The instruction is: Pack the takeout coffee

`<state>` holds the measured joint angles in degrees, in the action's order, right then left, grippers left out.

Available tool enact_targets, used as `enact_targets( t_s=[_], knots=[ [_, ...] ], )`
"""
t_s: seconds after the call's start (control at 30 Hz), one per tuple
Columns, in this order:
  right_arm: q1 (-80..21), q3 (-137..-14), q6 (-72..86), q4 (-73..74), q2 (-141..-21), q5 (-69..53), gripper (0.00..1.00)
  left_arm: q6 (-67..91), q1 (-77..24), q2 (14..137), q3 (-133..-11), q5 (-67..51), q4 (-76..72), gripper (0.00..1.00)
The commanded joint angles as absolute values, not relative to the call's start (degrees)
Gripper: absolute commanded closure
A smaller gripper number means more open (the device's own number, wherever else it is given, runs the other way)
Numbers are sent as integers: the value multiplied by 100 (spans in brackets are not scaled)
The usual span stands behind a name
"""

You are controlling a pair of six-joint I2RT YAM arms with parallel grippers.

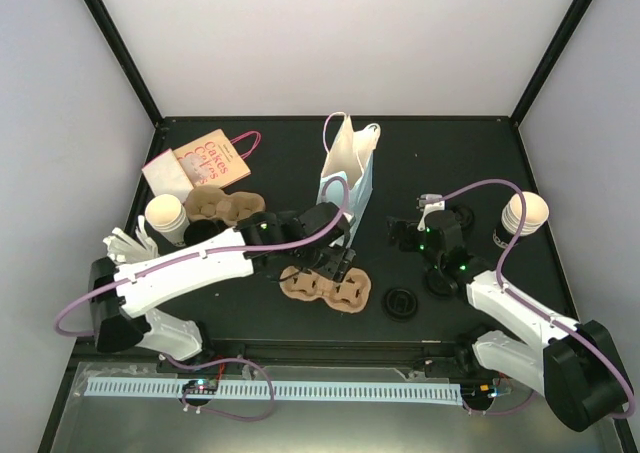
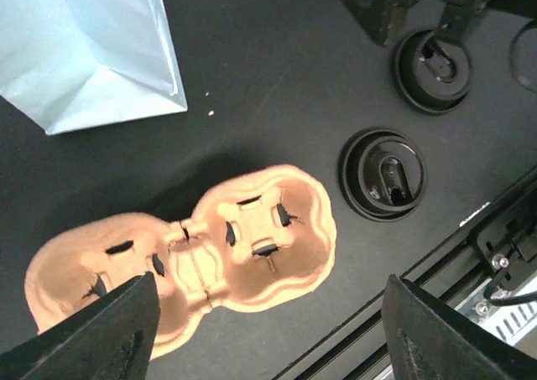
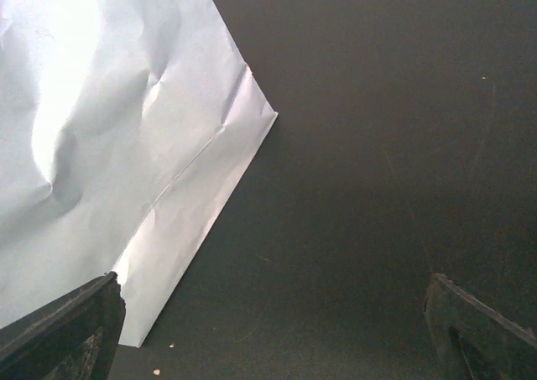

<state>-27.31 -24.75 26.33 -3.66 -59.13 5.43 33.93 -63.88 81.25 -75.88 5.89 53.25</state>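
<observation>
Near the table's front edge, the two-cup pulp carrier (image 2: 185, 262) lies flat, wells up, long axis running left to right; the left gripper (image 2: 273, 330) hangs over it, fingers spread wide, gripping nothing; the right gripper (image 3: 273, 334), equally wide, faces the white paper bag (image 3: 126, 145).

The tray (image 2: 260, 229) is rough matt pulp, the lids (image 2: 383, 174) glossy, probably plastic, the bag (image 3: 109, 128) creased paper.

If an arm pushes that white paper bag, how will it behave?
The bag stands tall and narrow, so it will probably tip. Its creased paper looks thin, likely to buckle rather than resist, and light enough to slide.
</observation>
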Motion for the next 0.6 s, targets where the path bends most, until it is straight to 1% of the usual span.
enact_targets(
  t_s=[0.0,0.07,0.17,0.27,0.37,0.47,0.57],
  knots=[
    [-2751,-2472,2692,-442,-5923,646,0,3274,-6328,7743,-7401,694,5055,22],
    [-2751,-2463,2718,-408,-5908,590,0,3301,-6259,7648,-7267,829,5066,18],
    [-2751,-2594,2898,-35,-5910,540,0,3251,-5986,7453,-7072,797,5031,16],
    [-2743,-3109,3395,1040,-6121,820,0,3027,-5577,7184,-6833,286,4804,16],
    [-2734,-3777,3273,2010,-6380,596,0,2893,-5260,7015,-6514,-154,4476,16],
    [-2737,-4130,3383,2618,-6405,456,0,2870,-5067,6977,-6315,-200,4408,16],
    [-2754,-4375,3675,3119,-6437,243,0,3027,-4632,6826,-5884,-180,4111,17]
  ],
)
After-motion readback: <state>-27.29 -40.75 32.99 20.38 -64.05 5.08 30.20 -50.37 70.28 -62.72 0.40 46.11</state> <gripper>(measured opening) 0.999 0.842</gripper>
